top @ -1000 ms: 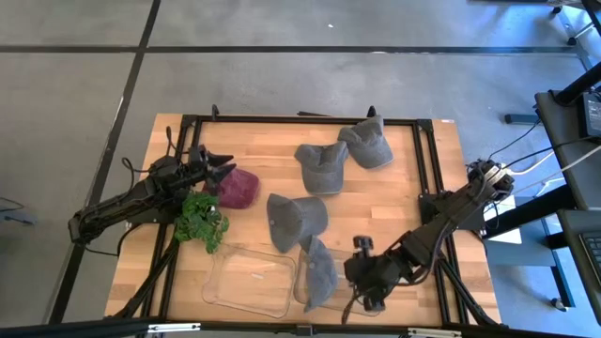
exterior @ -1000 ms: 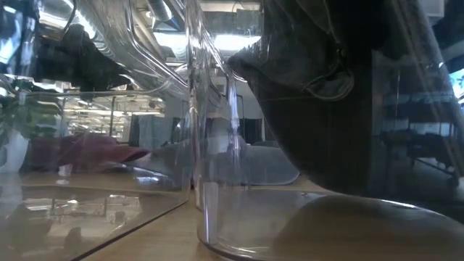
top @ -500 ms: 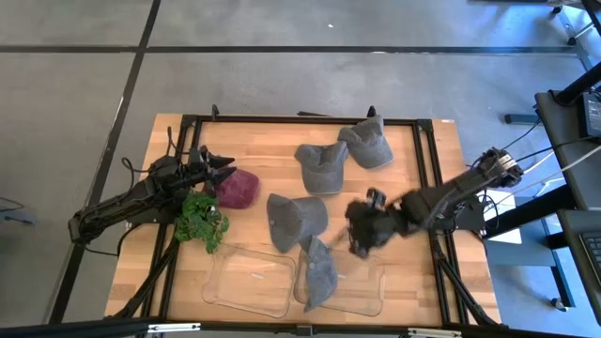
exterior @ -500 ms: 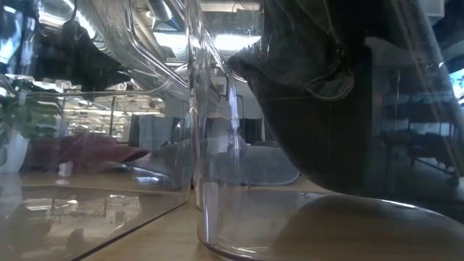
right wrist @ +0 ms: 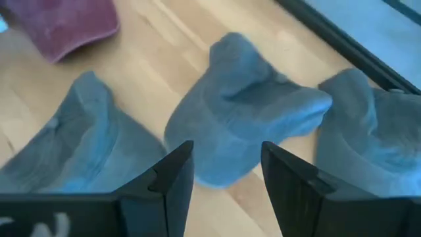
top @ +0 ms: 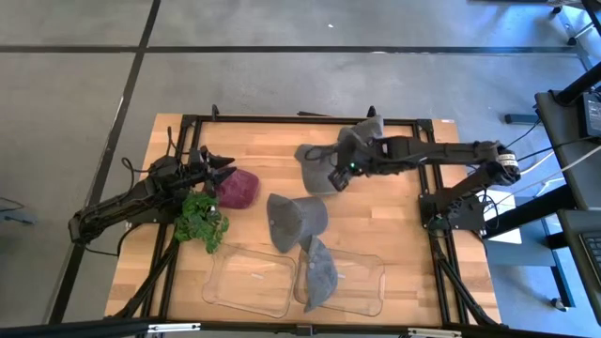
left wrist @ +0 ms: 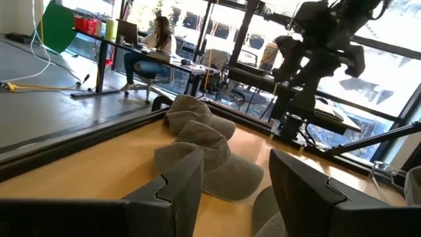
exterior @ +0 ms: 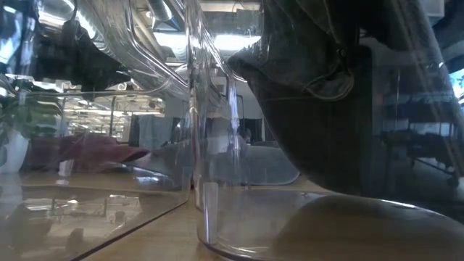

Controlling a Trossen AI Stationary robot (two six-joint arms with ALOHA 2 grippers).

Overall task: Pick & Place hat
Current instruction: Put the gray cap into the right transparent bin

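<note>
overhead, the right tool [top: 336, 176] is held above the grey hat [top: 319, 167] at the worktop's [top: 394, 211] far middle; a reach step is judged, descent next. in the right wrist view, its fingers [right wrist: 172, 172] are seen spread, empty. the left tool [left wrist: 230, 187] is parked apart by the maroon hat [top: 237, 188].
</note>
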